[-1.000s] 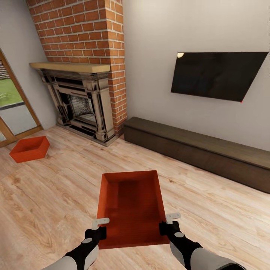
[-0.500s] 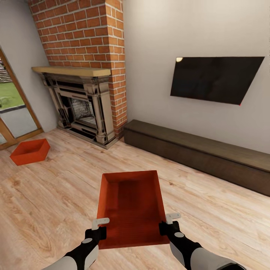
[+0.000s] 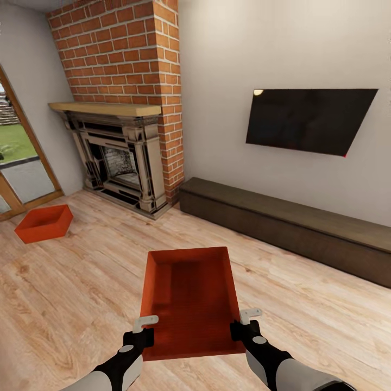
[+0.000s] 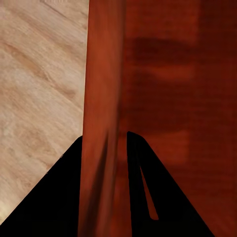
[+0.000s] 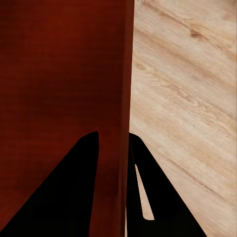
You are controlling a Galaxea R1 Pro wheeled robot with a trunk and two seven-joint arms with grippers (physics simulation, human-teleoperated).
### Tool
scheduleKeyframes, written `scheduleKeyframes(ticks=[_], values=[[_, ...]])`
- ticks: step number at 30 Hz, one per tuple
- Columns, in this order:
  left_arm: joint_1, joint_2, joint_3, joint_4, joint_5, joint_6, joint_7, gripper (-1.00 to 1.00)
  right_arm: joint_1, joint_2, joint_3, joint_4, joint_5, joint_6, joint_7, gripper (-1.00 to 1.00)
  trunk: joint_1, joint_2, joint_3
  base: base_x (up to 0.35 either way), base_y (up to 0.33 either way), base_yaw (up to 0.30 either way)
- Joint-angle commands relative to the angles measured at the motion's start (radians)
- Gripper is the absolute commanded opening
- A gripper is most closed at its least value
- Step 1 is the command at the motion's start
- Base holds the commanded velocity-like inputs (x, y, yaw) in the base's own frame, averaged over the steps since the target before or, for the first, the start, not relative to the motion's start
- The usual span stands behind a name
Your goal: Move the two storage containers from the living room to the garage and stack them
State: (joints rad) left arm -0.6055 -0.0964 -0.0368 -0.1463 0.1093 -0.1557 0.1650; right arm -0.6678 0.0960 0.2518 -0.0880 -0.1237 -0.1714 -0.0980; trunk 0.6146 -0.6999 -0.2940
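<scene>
Container one (image 3: 190, 298) is carried level, left gripper (image 3: 145, 325) and right gripper (image 3: 244, 317) each clamped on a side wall. Container two (image 3: 44, 222) sits at ten o'clock. Equal, seemingly firm grips should prevent tilt.

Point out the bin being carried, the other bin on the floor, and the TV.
Carried bin (image 3: 190, 293), head view, on its inside bottom.
Other bin (image 3: 43, 223), head view, on its inside bottom, by the glass door.
TV (image 3: 309, 120), head view, on the middle of its black screen.

Home living room, brick fireplace (image 3: 127, 103), wall TV (image 3: 309, 119), low cabinet (image 3: 288, 225) (probably wood), plank floor (image 3: 70, 288)
</scene>
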Motion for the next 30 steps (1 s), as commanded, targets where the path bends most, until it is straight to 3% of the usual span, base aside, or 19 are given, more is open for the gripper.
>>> scheduleKeyframes(ticks=[1,30], values=[[0.0,0.0,0.041,0.004,0.015,-0.005,0.03,-1.0,-0.001,0.001,-0.057,-0.082,-0.001,-0.002,-0.002,-1.0,0.0,-0.001,0.0,0.0,0.0,0.0],[0.0,0.0,0.041,0.004,0.016,-0.005,0.03,-1.0,-0.001,0.001,-0.057,-0.082,-0.001,-0.002,-0.002,-1.0,0.0,-0.001,0.048,0.0,0.0,0.0]])
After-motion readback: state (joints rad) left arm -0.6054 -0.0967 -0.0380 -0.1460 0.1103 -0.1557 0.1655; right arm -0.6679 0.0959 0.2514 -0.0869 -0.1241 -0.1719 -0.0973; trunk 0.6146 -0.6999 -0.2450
